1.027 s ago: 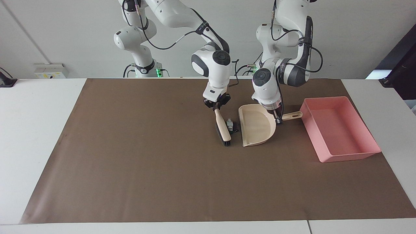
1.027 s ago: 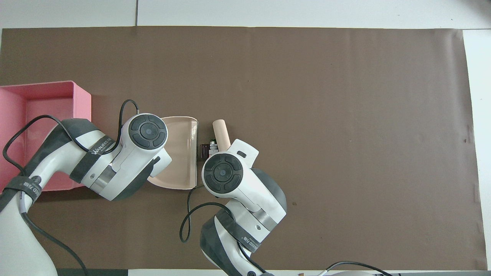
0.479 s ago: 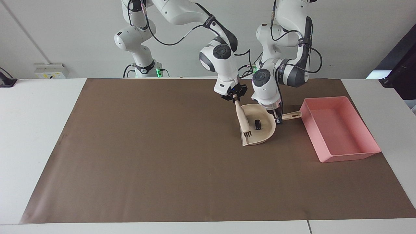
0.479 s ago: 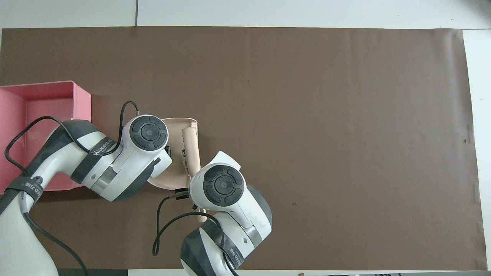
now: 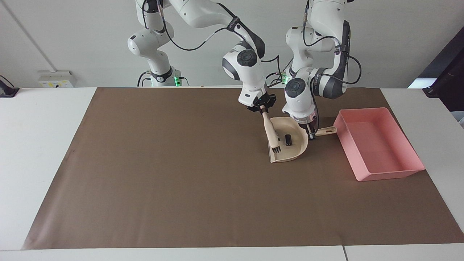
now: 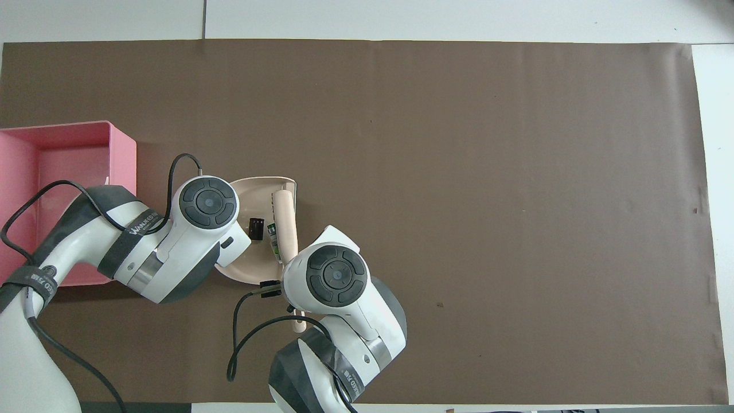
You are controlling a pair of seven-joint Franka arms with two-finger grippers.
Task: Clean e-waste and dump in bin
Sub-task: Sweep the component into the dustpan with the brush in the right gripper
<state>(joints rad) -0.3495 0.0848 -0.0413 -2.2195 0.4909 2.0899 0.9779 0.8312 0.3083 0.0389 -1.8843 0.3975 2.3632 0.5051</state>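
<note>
The beige dustpan (image 5: 290, 155) lies on the brown mat beside the pink bin (image 5: 389, 174), with its mouth toward the right arm's end. My left gripper (image 5: 311, 136) is shut on the dustpan's handle (image 5: 325, 131). My right gripper (image 5: 261, 109) is shut on the handle of a small beige brush (image 5: 270, 131), whose bristles (image 5: 276, 148) rest inside the dustpan's mouth. Inside the pan lie a small black block (image 5: 288, 139) (image 6: 256, 228) and a whitish bit with a green end (image 6: 273, 236), right beside the brush (image 6: 284, 209). In the overhead view both grippers are hidden under their wrists.
The bin (image 6: 123, 155) stands at the left arm's end of the mat, and I see nothing in it. The brown mat (image 5: 181, 174) covers most of the white table. No other bits show on the mat.
My right gripper swept the brush toward the left arm's end, pushing the bits from the mat into the dustpan. Since then the left wrist shifted slightly, uncovering the black block from above.
</note>
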